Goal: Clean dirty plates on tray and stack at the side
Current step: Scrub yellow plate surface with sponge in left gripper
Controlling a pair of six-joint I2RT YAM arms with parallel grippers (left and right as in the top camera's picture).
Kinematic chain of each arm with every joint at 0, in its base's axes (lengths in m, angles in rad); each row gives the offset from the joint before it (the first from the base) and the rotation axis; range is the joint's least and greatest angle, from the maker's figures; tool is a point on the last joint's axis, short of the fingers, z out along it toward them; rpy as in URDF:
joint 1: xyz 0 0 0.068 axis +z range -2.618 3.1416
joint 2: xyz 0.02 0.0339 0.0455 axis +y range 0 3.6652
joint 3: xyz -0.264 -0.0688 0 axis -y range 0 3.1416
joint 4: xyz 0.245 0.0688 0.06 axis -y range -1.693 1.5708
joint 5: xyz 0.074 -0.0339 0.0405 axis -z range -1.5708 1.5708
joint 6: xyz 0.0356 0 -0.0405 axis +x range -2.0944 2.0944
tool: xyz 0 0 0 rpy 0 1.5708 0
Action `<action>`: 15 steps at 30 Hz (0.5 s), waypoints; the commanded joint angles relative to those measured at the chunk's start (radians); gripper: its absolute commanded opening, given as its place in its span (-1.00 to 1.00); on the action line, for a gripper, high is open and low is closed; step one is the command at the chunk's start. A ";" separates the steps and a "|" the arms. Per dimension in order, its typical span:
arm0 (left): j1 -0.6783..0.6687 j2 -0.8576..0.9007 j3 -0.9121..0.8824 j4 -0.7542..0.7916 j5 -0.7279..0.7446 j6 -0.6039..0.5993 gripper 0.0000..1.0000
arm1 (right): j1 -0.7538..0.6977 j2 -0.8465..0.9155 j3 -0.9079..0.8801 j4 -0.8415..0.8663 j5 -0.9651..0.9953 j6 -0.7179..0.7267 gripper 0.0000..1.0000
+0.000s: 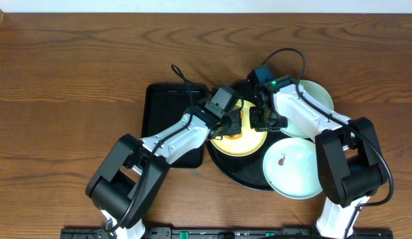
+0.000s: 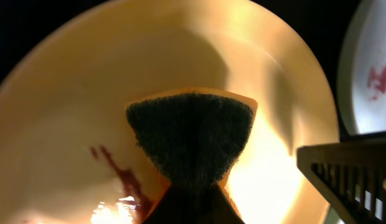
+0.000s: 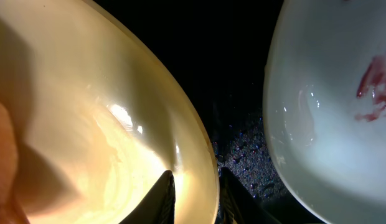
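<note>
The pale yellow plate (image 1: 240, 143) lies on the round black tray (image 1: 227, 171). It fills the left wrist view (image 2: 87, 93) with a reddish-brown smear (image 2: 121, 174). My left gripper (image 1: 234, 123) is shut on an orange sponge with a dark scouring face (image 2: 192, 134), pressed on the plate. My right gripper (image 1: 259, 119) is part open over the yellow plate's rim (image 3: 193, 155), one finger on each side. A mint-white plate with a red smear (image 1: 292, 167) lies at the tray's front right, also in the right wrist view (image 3: 336, 106). Another mint-white plate (image 1: 312, 106) lies under the right arm.
A smaller rectangular black tray (image 1: 163, 116) lies left of the round tray, under the left arm. Brown wood-grain tabletop (image 1: 66, 86) spreads to the left and back. The right gripper's dark body (image 2: 348, 174) shows at the right of the left wrist view.
</note>
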 commanded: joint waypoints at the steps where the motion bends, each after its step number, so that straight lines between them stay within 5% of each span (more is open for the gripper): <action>1: 0.003 0.011 -0.027 0.003 -0.051 0.018 -0.83 | 0.006 -0.003 -0.008 0.003 0.000 0.001 -0.56; 12: 0.003 0.022 -0.053 0.006 -0.087 0.021 -0.83 | 0.006 -0.003 -0.008 0.003 -0.001 0.001 -0.61; 15: 0.003 0.050 -0.053 0.013 -0.126 0.021 -0.83 | 0.006 -0.003 -0.008 0.002 -0.001 0.001 -0.83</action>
